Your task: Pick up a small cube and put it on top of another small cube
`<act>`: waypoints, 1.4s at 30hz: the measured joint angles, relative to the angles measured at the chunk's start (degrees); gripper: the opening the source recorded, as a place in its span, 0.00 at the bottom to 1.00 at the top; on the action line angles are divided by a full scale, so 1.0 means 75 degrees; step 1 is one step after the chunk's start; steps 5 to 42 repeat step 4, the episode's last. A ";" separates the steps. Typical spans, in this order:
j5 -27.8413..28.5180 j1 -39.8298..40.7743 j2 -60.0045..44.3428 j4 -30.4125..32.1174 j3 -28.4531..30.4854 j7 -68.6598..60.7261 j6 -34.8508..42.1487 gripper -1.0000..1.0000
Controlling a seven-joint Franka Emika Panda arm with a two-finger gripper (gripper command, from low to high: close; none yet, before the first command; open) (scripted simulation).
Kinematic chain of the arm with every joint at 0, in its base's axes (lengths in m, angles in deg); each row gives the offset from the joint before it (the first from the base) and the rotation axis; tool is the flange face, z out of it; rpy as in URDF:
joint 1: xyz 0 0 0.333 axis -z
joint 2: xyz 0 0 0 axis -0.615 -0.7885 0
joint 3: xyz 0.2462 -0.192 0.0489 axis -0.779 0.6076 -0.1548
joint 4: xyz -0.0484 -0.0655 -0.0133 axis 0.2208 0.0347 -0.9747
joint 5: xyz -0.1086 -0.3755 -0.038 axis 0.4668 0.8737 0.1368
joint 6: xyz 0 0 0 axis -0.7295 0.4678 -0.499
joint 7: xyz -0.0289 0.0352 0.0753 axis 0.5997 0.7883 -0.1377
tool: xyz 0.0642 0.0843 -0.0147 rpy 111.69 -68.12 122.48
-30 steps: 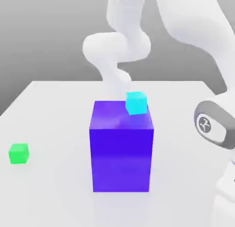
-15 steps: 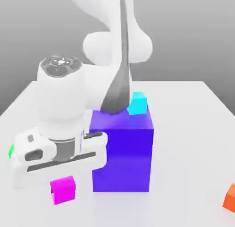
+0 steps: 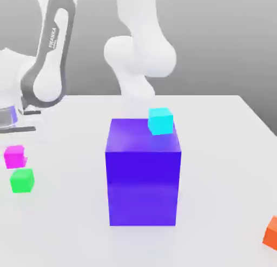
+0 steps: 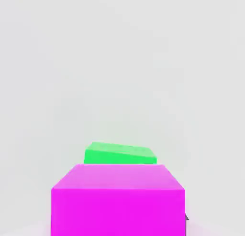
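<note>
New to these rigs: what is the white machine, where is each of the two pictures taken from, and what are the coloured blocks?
The white machine is a simulated robot arm. One picture comes from a camera off the arm, the other from a camera on its hand. On the white table stand a big blue block with a cyan cube on top, a green cube, and an orange cube at the exterior view's right edge. The magenta cube, close before the hand camera, appears held in the shut gripper just above the green cube.
</note>
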 joint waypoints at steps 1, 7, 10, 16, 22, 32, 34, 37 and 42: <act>-0.0150 0.0059 -0.0185 -0.0003 -0.0086 -0.0107 -0.0164 0.00; -0.0252 0.0104 -0.0314 -0.0004 -0.0150 -0.0179 -0.0279 1.00; -0.0252 0.0104 -0.0314 -0.0004 -0.0150 -0.0179 -0.0279 1.00; -0.0252 0.0104 -0.0314 -0.0004 -0.0150 -0.0179 -0.0279 1.00; -0.0252 0.0104 -0.0314 -0.0004 -0.0150 -0.0179 -0.0279 1.00; -0.0252 0.0104 -0.0314 -0.0004 -0.0150 -0.0179 -0.0279 1.00; -0.0252 0.0104 -0.0314 -0.0004 -0.0150 -0.0179 -0.0279 1.00; -0.0252 0.0104 -0.0314 -0.0004 -0.0150 -0.0179 -0.0279 1.00; -0.0252 0.0104 -0.0314 -0.0004 -0.0150 -0.0179 -0.0279 1.00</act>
